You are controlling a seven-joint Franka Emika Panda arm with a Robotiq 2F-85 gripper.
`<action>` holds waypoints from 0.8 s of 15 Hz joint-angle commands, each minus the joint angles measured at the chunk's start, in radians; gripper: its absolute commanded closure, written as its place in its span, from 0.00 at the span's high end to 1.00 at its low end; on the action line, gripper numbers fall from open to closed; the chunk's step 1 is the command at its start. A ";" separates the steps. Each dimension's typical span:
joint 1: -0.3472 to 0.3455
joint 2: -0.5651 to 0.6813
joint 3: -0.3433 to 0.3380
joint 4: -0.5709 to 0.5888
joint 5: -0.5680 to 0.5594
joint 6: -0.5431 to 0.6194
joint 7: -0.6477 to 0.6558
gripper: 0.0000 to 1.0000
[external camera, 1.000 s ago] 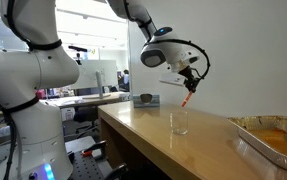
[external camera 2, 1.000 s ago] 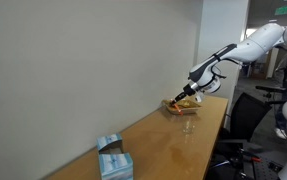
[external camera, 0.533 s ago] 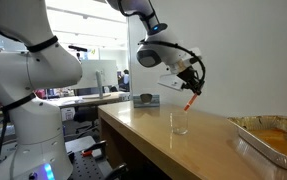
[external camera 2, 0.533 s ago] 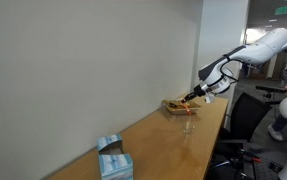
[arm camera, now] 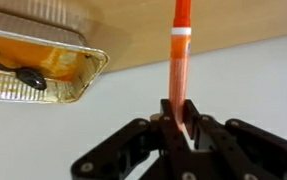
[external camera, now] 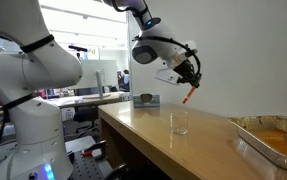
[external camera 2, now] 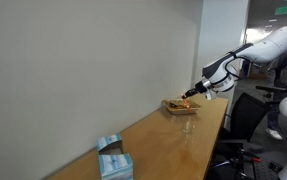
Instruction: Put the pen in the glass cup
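My gripper (external camera: 190, 82) is shut on the red-orange pen (external camera: 188, 95), which hangs down and slightly tilted from the fingers. In the wrist view the pen (arm camera: 180, 60) stands straight out between the closed fingers (arm camera: 180, 128). The clear glass cup (external camera: 180, 122) stands upright on the wooden table (external camera: 153, 135), below and slightly nearer than the pen tip, well apart from it. In an exterior view the gripper (external camera 2: 195, 93) is small and far away, above the table's far end; the cup (external camera 2: 189, 124) is barely visible there.
A foil tray (external camera: 268, 135) with orange contents sits at the table's end near the cup, and also shows in the wrist view (arm camera: 43, 62). A greyish boxy container (external camera: 147, 99) stands further back; it shows as a blue-white box (external camera 2: 112, 157) in an exterior view. A wall runs along the table.
The gripper with the pen has lifted and swung a little, so the pen tip is higher above the cup than a second ago. The cup has not moved.
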 commanded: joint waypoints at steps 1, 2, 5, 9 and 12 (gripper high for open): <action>-0.049 0.010 0.064 -0.059 -0.028 -0.002 0.040 0.04; -0.034 0.010 0.053 -0.062 -0.032 -0.005 0.038 0.04; 0.011 0.015 0.027 -0.076 -0.023 -0.005 0.025 0.04; 0.039 0.006 0.013 -0.095 -0.022 0.000 0.029 0.04; 0.045 -0.022 -0.001 -0.096 -0.017 0.000 0.039 0.04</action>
